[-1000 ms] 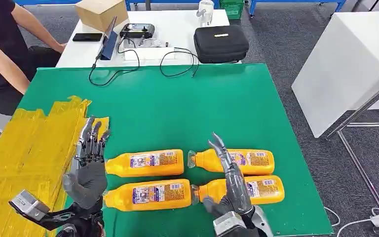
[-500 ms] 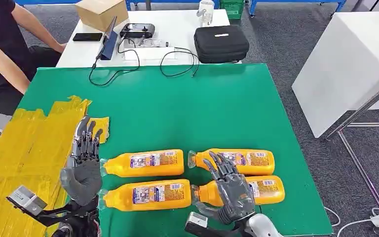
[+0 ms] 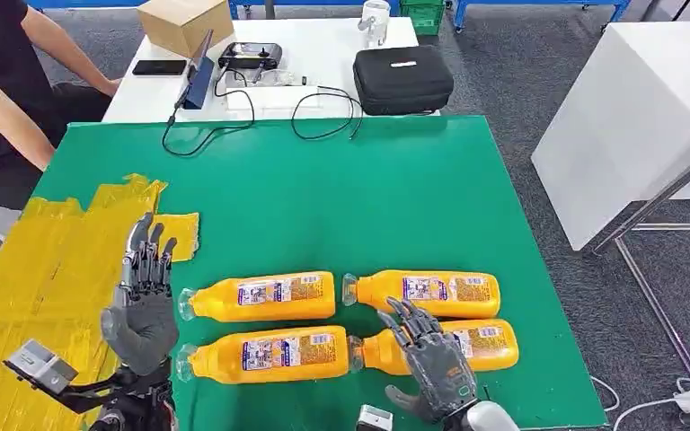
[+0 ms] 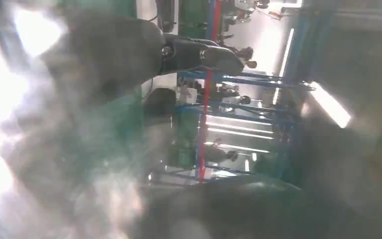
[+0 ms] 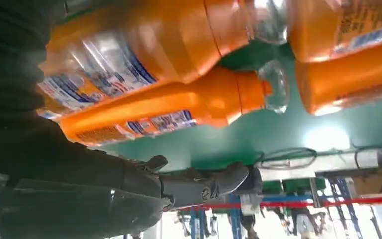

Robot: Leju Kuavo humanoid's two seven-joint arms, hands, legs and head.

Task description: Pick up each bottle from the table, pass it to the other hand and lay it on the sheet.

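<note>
Four orange bottles lie on the green table [image 3: 386, 180], caps to the left: far left [image 3: 265, 298], near left [image 3: 265, 353], far right [image 3: 440, 292], near right [image 3: 490, 344]. My right hand [image 3: 431, 364] hovers palm down over the near right bottle's neck end, fingers spread and holding nothing. In the right wrist view that bottle [image 5: 129, 55] looms close beside the far right bottle [image 5: 179, 107]. At the edge of the yellow sheet [image 3: 45, 278], my left hand [image 3: 139, 305] stands upright with fingers apart, empty, just left of the left bottles' caps.
A person in black sits at the far left [image 3: 0, 81]. Behind the green table is a white table [image 3: 323, 45] with a cardboard box [image 3: 184, 22], a black case [image 3: 402, 79], a controller and cables. A white block [image 3: 629, 117] stands to the right.
My right hand has turned from edge-up to palm down and sunk over the near right bottle. My left hand has drifted slightly left and lower.
</note>
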